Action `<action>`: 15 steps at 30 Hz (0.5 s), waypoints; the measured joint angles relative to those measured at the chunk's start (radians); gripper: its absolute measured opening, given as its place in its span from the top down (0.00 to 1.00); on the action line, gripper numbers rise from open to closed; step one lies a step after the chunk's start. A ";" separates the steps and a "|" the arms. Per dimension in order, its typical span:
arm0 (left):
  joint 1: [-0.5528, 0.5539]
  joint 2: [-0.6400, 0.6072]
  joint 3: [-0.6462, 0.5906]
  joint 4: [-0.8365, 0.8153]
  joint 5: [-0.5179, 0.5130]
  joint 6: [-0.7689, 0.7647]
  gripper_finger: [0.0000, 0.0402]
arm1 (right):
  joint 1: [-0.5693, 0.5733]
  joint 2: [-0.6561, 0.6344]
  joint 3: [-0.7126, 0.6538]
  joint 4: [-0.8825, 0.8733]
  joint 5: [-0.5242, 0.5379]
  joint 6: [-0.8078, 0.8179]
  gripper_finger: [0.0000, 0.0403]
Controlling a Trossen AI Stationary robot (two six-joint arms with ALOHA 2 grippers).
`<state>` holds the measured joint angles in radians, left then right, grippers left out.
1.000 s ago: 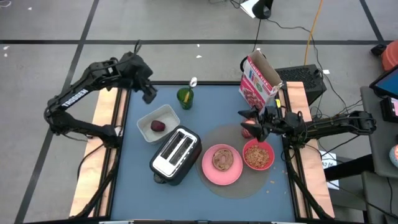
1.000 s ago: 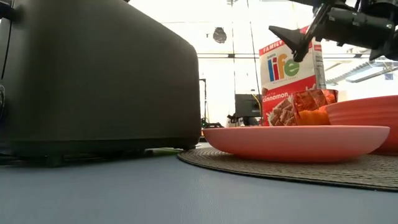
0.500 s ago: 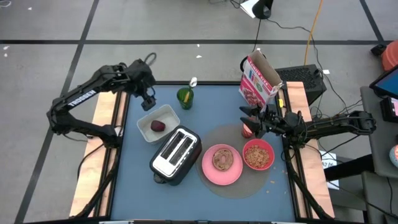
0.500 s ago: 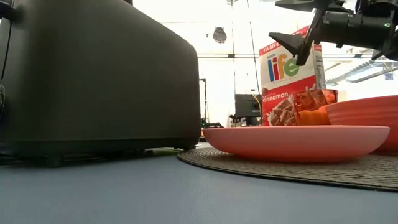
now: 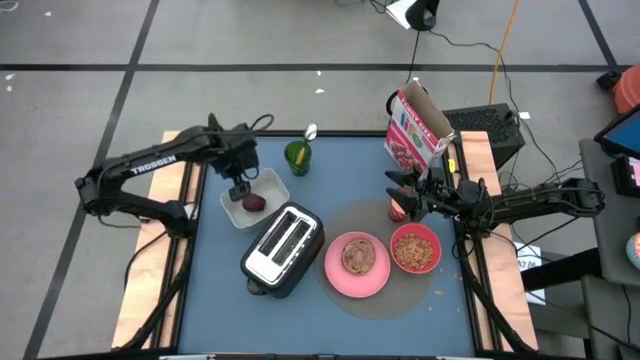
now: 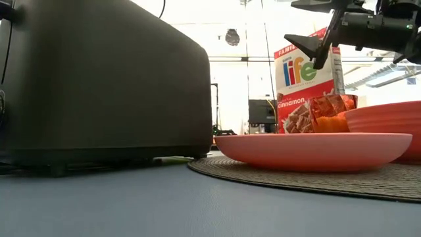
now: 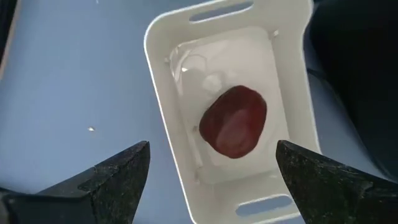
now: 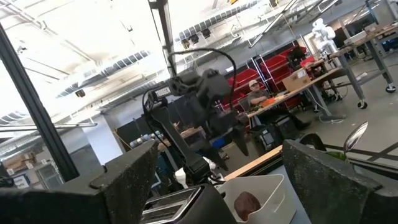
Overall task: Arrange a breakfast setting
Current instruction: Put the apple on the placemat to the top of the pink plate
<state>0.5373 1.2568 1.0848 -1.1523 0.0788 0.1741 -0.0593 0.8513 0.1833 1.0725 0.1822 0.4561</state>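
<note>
The left end effector (image 7: pixel 208 180) hangs open directly over the fruit (image 7: pixel 234 121), which lies in the white container (image 7: pixel 163 43) at the toaster's (image 5: pixel 283 248) 11 o'clock. The fruit's long axis runs across the gap between the fingers. The right end effector (image 5: pixel 400 192), also open, waits well apart over the cup (image 5: pixel 399 209).

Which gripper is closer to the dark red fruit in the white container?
The left. The left gripper hangs open right above the dark red fruit in the white container. The right gripper is far across the table, near the red bowl.

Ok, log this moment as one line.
left gripper: open over fruit in container | right gripper: open, waiting by cup
</note>
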 joint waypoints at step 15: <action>-0.073 0.000 -0.138 0.114 0.000 0.029 0.12 | 0.000 0.000 0.000 0.000 0.000 0.000 0.17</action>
<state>0.4641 1.2564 0.9470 -1.0386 0.0788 0.2030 -0.0593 0.8511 0.1833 1.0725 0.1822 0.4561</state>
